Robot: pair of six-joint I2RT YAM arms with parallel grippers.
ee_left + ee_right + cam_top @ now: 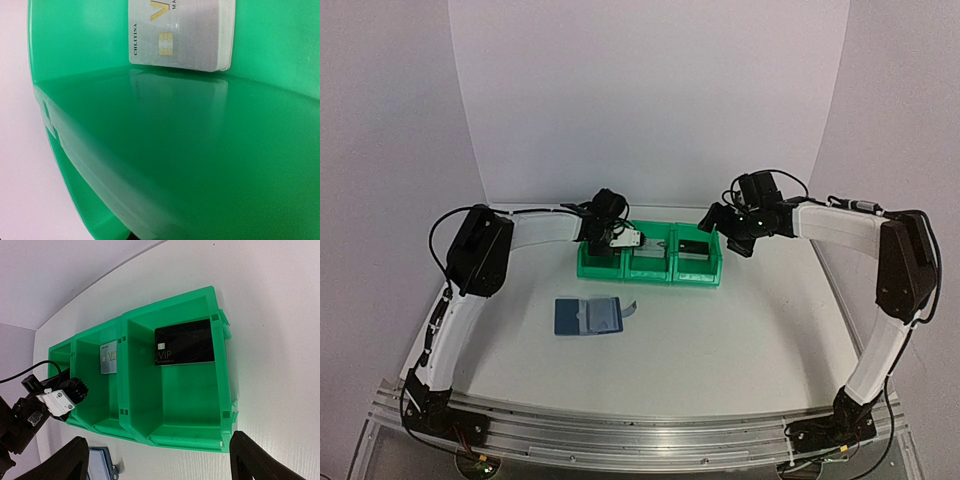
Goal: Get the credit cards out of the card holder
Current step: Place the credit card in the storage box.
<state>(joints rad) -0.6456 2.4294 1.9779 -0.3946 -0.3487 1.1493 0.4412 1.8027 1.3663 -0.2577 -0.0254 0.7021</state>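
Observation:
The blue card holder (588, 316) lies open on the table in front of the bins, its tab pointing right; its corner (98, 464) shows in the right wrist view. A black credit card (184, 342) lies in the right green bin (200, 405). A silver-grey card (109, 359) rests in the middle bin, seen close up (180, 35) in the left wrist view. My left gripper (616, 238) hangs low over the bins' left end, shut; its fingers are out of its own view. My right gripper (156, 436) hovers above the right bin, open and empty.
The three joined green bins (650, 268) stand at the back centre of the white table. A white backdrop rises behind them. The left arm's wrist and cable (30, 405) crowd the bins' left end.

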